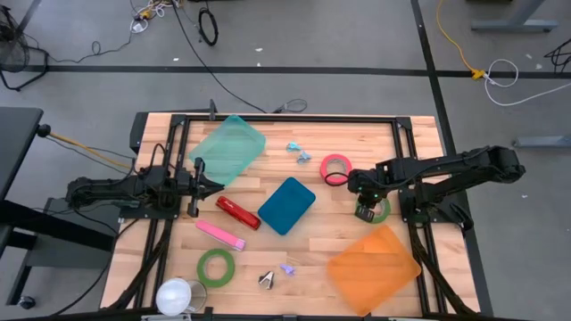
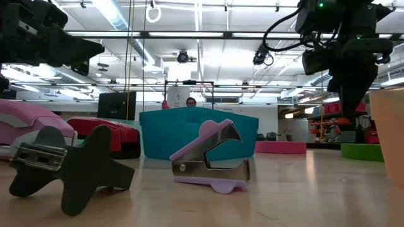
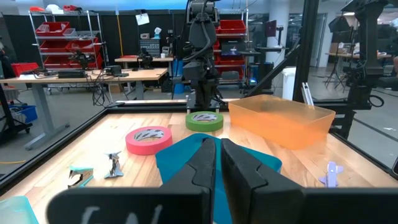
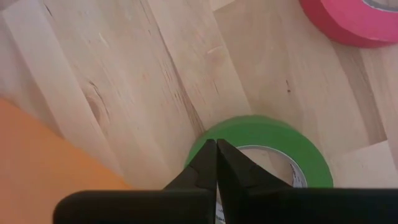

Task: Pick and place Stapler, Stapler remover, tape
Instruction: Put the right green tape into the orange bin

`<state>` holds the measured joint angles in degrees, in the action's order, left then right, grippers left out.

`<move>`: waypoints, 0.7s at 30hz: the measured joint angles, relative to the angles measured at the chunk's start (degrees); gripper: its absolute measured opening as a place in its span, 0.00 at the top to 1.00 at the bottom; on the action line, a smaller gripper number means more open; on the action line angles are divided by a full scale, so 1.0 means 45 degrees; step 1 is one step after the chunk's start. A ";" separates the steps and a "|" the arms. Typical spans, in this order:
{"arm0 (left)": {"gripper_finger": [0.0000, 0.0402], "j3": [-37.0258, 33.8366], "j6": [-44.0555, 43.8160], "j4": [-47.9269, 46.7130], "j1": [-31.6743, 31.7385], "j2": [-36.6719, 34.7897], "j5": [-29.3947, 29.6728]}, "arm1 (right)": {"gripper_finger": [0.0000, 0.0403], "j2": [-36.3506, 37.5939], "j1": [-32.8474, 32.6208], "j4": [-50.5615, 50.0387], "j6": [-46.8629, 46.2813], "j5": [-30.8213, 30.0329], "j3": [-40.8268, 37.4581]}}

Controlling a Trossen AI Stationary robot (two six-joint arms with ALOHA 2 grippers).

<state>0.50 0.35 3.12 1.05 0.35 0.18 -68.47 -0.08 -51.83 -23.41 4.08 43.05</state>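
Note:
A green tape roll (image 1: 378, 212) (image 4: 273, 134) lies flat on the table at the right. My right gripper (image 1: 366, 208) (image 4: 216, 144) points down over its rim, shut, a little above it in the low view (image 2: 349, 120). A pink tape roll (image 1: 335, 168) lies just beyond, and a second green roll (image 1: 216, 267) lies near the front. The red stapler (image 1: 237, 212) and the pink stapler (image 1: 220, 234) lie left of centre. Staple removers lie at the front (image 1: 267, 280) (image 1: 287, 268) and at the back (image 1: 293, 147) (image 1: 305, 157). My left gripper (image 1: 219, 185) (image 3: 219, 146) waits at the left, level and shut.
A teal bin (image 1: 287, 204) sits mid-table, a mint-green bin (image 1: 229, 149) at the back left, and an orange bin (image 1: 373, 267) at the front right, close to my right gripper. A white round object (image 1: 176, 296) lies at the front left corner.

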 joint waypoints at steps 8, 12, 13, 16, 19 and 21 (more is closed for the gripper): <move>0.93 0.0001 0.0002 0.0003 -0.0001 -0.0001 -0.0001 | 0.97 0.0000 0.0000 0.0000 0.0027 0.0000 0.0000; 0.93 0.0003 0.0001 -0.0001 0.0001 0.0002 0.0001 | 0.97 0.0002 0.0000 0.0022 0.0032 0.0005 0.0000; 0.93 0.0003 0.0002 0.0003 0.0002 -0.0001 0.0002 | 0.97 0.0005 0.0000 0.0034 0.0056 0.0002 0.0000; 0.93 -0.0001 -0.0003 0.0003 -0.0003 0.0000 -0.0002 | 0.97 0.0005 0.0000 0.0236 0.0360 0.0002 0.0000; 0.93 0.0001 -0.0003 0.0003 0.0002 -0.0003 -0.0001 | 0.97 0.0005 0.0000 0.0396 0.0354 0.0005 0.0000; 0.93 -0.0001 -0.0003 0.0003 0.0002 0.0002 0.0001 | 0.97 0.0005 0.0000 0.0493 0.0328 0.0005 0.0000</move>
<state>0.50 0.34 3.14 1.06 0.36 0.18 -68.45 -0.08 -49.61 -21.93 4.10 43.05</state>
